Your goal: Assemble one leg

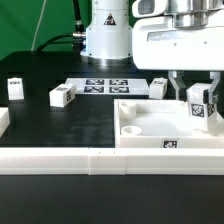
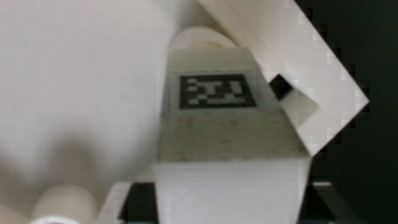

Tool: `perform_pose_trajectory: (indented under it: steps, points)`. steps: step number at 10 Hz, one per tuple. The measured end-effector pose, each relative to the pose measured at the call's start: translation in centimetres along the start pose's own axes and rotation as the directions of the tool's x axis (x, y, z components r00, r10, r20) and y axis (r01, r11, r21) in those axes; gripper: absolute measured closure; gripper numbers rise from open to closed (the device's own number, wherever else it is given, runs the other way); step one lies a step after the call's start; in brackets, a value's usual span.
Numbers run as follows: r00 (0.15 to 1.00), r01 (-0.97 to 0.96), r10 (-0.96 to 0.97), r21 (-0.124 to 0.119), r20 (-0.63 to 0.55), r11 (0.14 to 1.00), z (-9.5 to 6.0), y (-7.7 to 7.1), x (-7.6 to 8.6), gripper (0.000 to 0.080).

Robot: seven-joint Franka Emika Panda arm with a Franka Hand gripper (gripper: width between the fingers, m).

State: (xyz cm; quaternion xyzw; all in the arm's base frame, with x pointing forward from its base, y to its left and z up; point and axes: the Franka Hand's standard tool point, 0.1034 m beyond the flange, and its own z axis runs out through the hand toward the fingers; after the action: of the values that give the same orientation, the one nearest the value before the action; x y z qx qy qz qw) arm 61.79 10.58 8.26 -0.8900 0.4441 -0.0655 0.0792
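Observation:
My gripper (image 1: 198,92) is shut on a leg (image 1: 199,106), a small white block with a black-and-white tag. It holds the leg upright at the exterior view's right, over the right side of the large white tray-like part (image 1: 140,137). In the wrist view the leg (image 2: 222,130) fills the middle with its tag facing the camera, and it sits between the dark fingers of my gripper (image 2: 222,205). The blurred white tray part (image 2: 71,110) lies beside it. Whether the leg's lower end touches the tray is hidden.
Three more legs stand on the black table: one at the far left (image 1: 15,88), one left of centre (image 1: 62,96), one behind the tray (image 1: 160,87). The marker board (image 1: 105,86) lies at the back. A white wall (image 1: 90,162) runs along the front.

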Motion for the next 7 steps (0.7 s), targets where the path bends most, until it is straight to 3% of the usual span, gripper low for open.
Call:
perform_pose_trajectory:
  steps: [3,6,7]
  points:
    - [0.971,-0.238,0.238,0.009,0.019,0.971,0.06,-0.28,-0.59,0.0506]
    - [0.954,-0.298,0.297,0.005,0.036,0.955,0.08,-0.37,-0.62,0.0506]
    - [0.961,-0.276,0.275,0.006,0.038,0.961,0.09,-0.41,-0.71,0.0396]
